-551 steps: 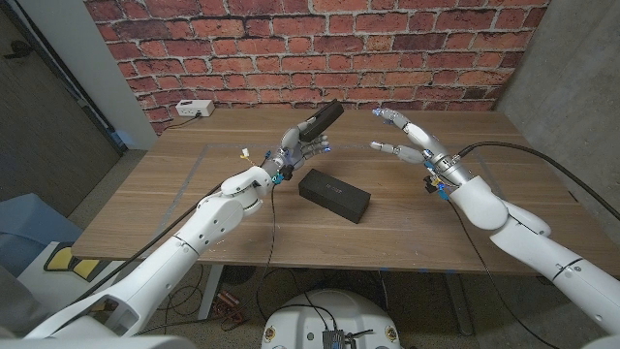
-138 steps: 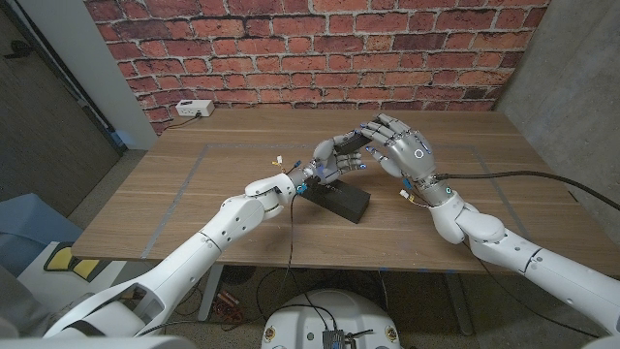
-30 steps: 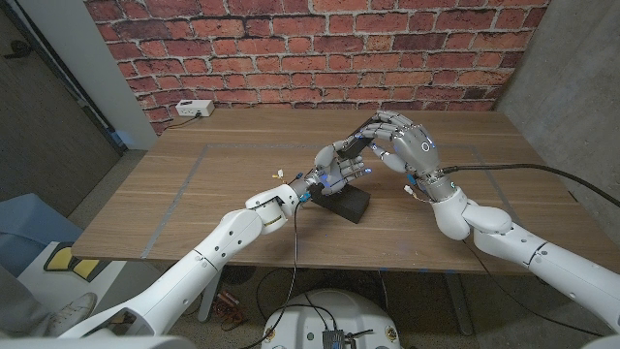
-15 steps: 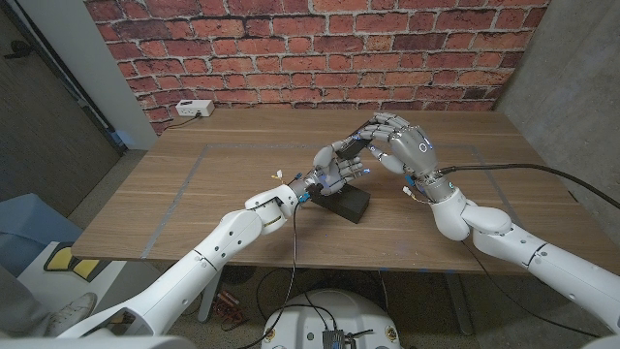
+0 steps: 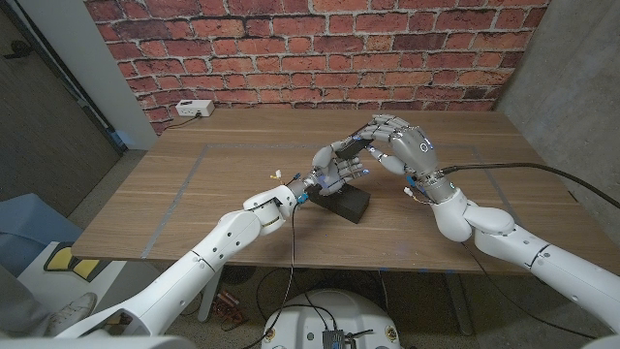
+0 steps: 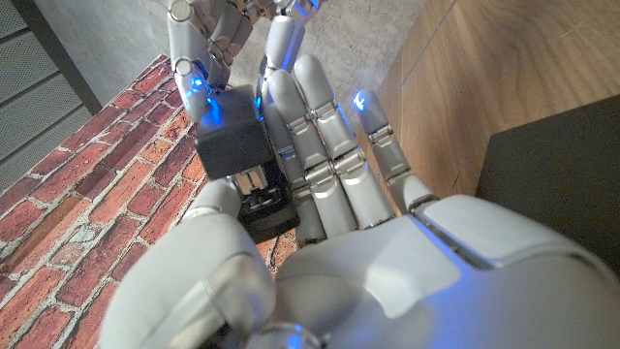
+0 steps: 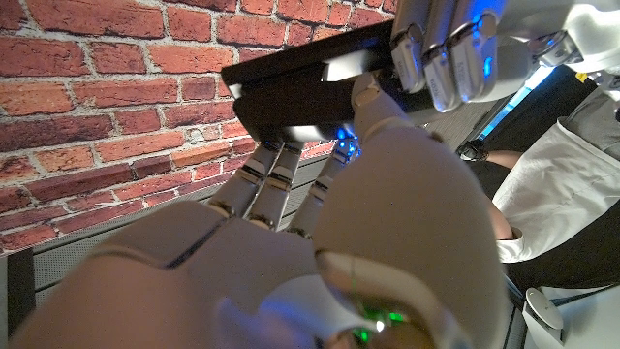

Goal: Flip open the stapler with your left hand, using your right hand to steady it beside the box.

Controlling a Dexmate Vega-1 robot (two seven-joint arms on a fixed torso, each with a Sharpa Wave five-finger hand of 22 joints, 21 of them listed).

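Mid-bench, one stapler [image 5: 351, 147] is up off the wood, gripped by the left robot hand [image 5: 334, 170] just above the one black box [image 5: 344, 202]. The right robot hand [image 5: 399, 145] curls its fingers onto the stapler's end. Wide bare bench [image 5: 194, 194] runs to every edge; one white device [image 5: 195, 109] sits at the far left corner.

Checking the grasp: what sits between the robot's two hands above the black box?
The black stapler, gripped by the left hand and right hand, head view.
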